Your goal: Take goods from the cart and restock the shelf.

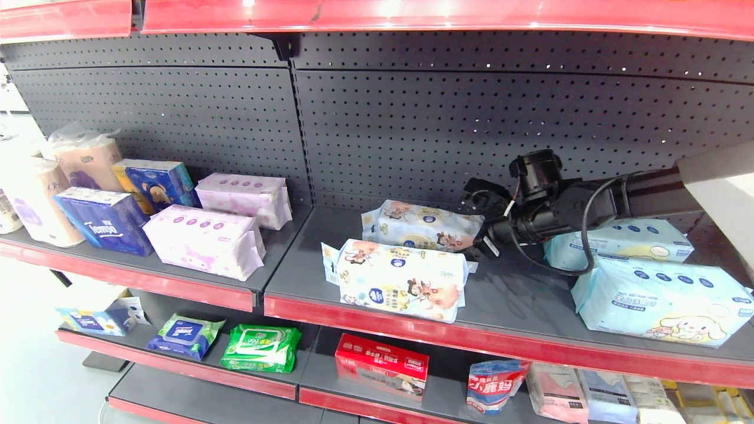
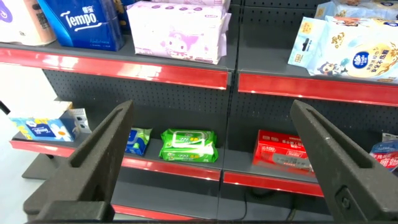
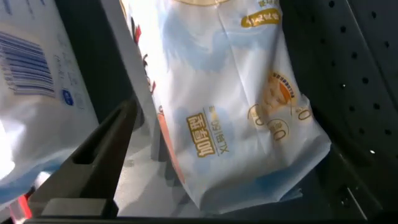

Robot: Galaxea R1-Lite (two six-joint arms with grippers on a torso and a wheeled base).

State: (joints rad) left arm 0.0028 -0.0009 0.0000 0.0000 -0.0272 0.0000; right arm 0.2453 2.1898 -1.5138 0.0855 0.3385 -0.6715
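Two cartoon-printed tissue packs lie on the middle shelf (image 1: 506, 294), one at the back (image 1: 421, 227) and one at the front (image 1: 400, 280). My right gripper (image 1: 476, 222) is at the back pack's right end, open, with its fingers on either side of that end. In the right wrist view the back pack (image 3: 236, 106) sits between the spread fingers (image 3: 93, 168), and the front pack (image 3: 31, 74) is beside it. My left gripper (image 2: 212, 109) hangs open and empty in front of the shelving, below the middle shelf's level.
Light blue packs (image 1: 660, 300) (image 1: 618, 241) lie under and right of my right arm. Pink packs (image 1: 206, 241) and blue tissue packs (image 1: 106, 218) fill the left bay. The lower shelf holds green wipes (image 2: 188, 144) and a red box (image 2: 280, 152). A pegboard wall (image 1: 412, 118) backs the shelf.
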